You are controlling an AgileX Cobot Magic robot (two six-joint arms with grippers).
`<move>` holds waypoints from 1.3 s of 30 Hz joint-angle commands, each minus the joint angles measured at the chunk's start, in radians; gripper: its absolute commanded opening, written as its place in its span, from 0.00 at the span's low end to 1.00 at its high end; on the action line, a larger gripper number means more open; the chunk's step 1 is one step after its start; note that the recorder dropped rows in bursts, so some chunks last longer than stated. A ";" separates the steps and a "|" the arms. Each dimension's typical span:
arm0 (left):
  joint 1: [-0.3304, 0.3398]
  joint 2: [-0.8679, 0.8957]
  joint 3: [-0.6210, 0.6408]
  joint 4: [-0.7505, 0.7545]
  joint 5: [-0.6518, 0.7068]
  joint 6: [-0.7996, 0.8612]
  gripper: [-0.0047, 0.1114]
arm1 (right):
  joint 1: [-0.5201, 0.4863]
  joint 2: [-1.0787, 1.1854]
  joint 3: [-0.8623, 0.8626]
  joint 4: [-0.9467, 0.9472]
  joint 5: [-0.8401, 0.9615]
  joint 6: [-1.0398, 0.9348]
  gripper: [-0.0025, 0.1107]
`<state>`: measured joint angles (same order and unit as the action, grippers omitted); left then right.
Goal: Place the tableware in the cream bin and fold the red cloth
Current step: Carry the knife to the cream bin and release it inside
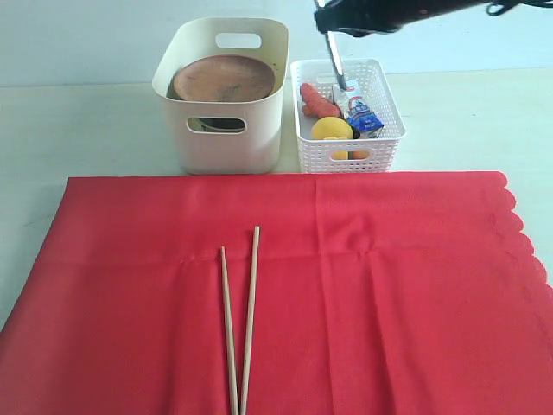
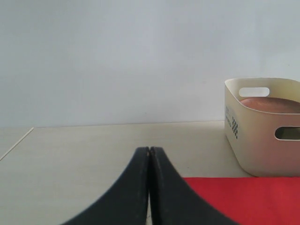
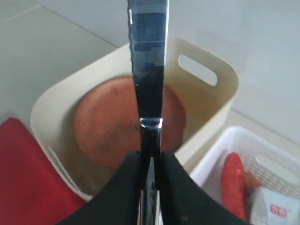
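Knife (image 3: pixel 149 61), slim shiny steel, is pinched in the right tool (image 3: pixel 151 159), raised near the smooth cream bin (image 1: pixel 226 138), which holds one round brown plate (image 1: pixel 223 79). Two wooden chopsticks (image 1: pixel 251 311) lie on the flat red scalloped cloth (image 1: pixel 389 303) on the surface (image 1: pixel 86 130). Left tool (image 2: pixel 149 154) is pressed closed, empty.

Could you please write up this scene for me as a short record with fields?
Right end effector: shut on slim metal knife, held in the air near the bins
Left end effector: shut, empty
Tall cream plastic bin: holds round brown plate
Large red cloth: spread flat, unfolded
Wooden chopsticks: lying on the cloth
White lattice basket: yellow lemon, orange-red sausage, small carton
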<state>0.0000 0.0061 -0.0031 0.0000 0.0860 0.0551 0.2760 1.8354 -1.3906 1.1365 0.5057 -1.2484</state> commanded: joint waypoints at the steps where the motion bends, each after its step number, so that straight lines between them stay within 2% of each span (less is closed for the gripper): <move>1: -0.001 -0.006 0.003 -0.014 0.002 0.001 0.06 | 0.053 0.109 -0.149 0.015 -0.039 0.065 0.02; 10: -0.001 -0.006 0.003 -0.014 0.002 0.001 0.06 | 0.143 0.244 -0.304 0.015 -0.044 0.073 0.02; 20: -0.001 -0.006 0.003 -0.014 0.002 0.001 0.06 | 0.148 0.251 -0.314 0.042 -0.101 0.072 0.02; 25: -0.001 -0.006 0.003 -0.014 0.002 0.001 0.06 | 0.148 0.281 -0.314 0.200 -0.119 0.044 0.02; 30: -0.001 -0.006 0.003 -0.014 0.002 0.001 0.06 | 0.148 0.306 -0.315 0.237 -0.119 0.015 0.02; 33: -0.001 -0.006 0.003 -0.014 0.002 0.001 0.06 | 0.155 0.316 -0.315 0.244 -0.183 0.013 0.03; 36: -0.001 -0.006 0.003 -0.014 0.002 0.001 0.06 | 0.176 0.325 -0.315 0.244 -0.260 0.013 0.14; 38: -0.001 -0.006 0.003 -0.014 0.002 0.001 0.06 | 0.215 0.331 -0.315 0.239 -0.355 0.011 0.30; 39: -0.001 -0.006 0.003 -0.014 0.002 0.001 0.06 | 0.224 0.331 -0.315 0.236 -0.376 0.011 0.33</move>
<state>0.0000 0.0061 -0.0031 0.0000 0.0860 0.0551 0.4753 2.1691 -1.6951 1.3712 0.1838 -1.2264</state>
